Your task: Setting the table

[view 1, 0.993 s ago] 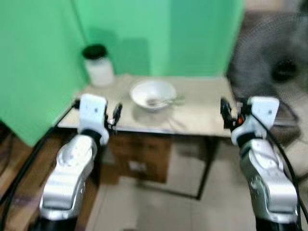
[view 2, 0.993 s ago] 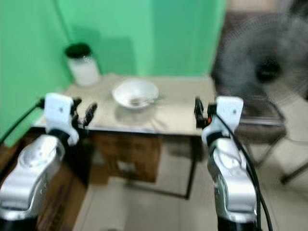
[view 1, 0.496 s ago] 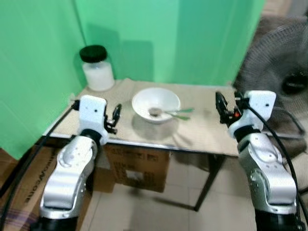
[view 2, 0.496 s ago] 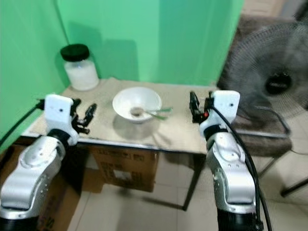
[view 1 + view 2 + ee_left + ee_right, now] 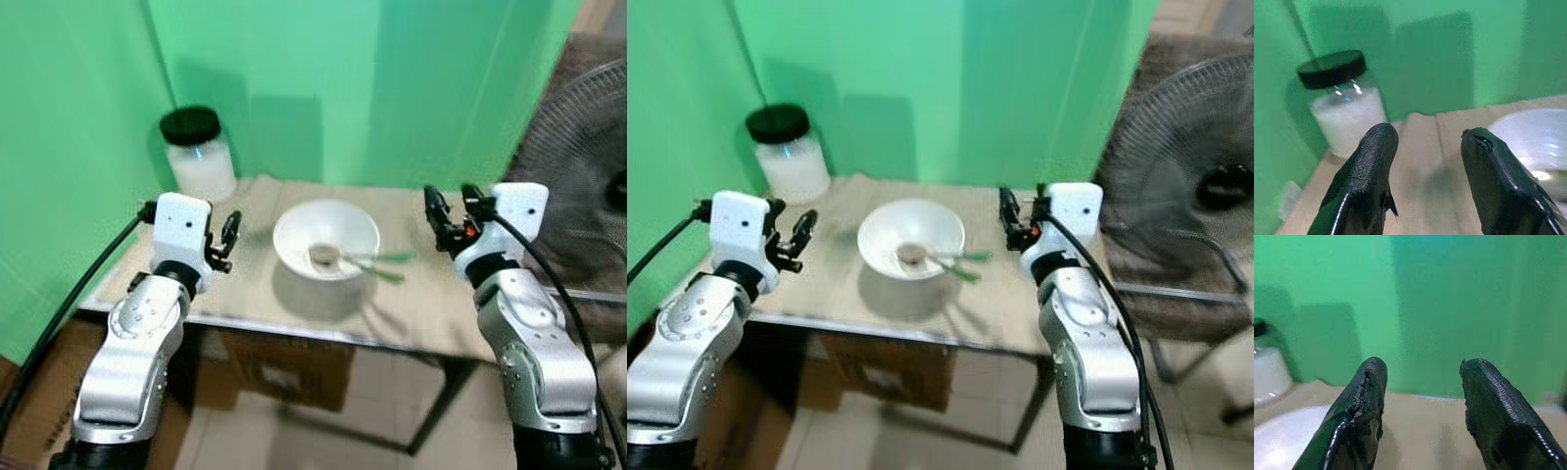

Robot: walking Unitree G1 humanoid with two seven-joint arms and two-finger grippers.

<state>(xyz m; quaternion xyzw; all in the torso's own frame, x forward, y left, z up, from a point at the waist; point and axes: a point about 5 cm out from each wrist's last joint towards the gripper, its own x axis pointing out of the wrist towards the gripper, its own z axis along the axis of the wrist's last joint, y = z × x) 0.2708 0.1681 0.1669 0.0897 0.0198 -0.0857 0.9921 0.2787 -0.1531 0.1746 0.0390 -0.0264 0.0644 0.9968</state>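
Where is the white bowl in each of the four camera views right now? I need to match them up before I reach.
Left eye view: white bowl at table centre, between both arms.
Right eye view: bowl centre-left, spoon inside.
Left wrist view: bowl rim past one finger of the left gripper.
Right wrist view: bowl edge beside the right gripper.
Shared landmark: the black-lidded jar.

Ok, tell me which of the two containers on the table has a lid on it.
The clear glass jar of white contents in the back left corner, capped with a black lid. The white bowl mid-table stands open, holding spoons.
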